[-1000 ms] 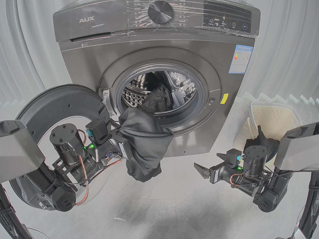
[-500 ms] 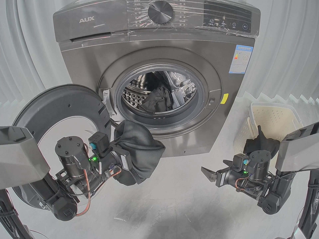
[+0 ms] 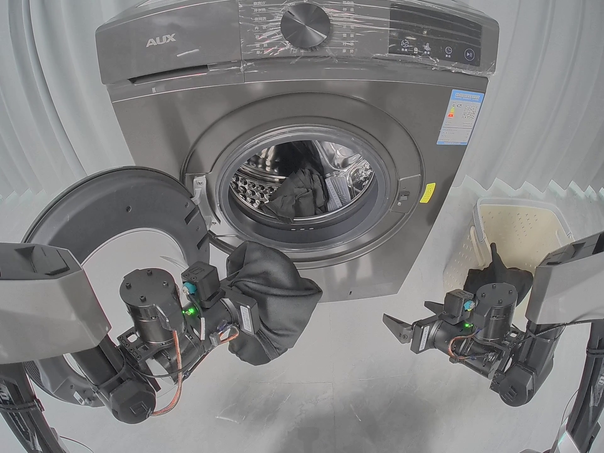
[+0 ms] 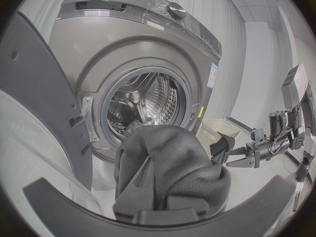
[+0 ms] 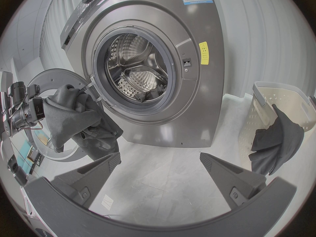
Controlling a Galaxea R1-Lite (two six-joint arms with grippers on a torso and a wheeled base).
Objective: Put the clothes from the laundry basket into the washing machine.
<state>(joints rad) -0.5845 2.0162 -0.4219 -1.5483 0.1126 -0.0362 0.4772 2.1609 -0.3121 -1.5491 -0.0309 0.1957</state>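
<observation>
Pale grey curtain (image 3: 44,95) hangs in close vertical pleats across the back and both sides of the space, reaching the floor. At the right its hem (image 3: 535,187) rests on the floor in a zigzag line. Floor (image 3: 377,385) is light grey, smooth and faintly marbled, laid in large slabs with thin straight joints. It is glossy enough to carry soft reflections and diffuse shadows. One small white scrap (image 5: 107,201) lies on it. The left wrist view shows a plain white wall (image 4: 258,83) beyond the curtain, a dark skirting strip (image 4: 242,125) at its foot, and a ceiling (image 4: 261,4) of square panels. Lighting is even and diffuse throughout.
</observation>
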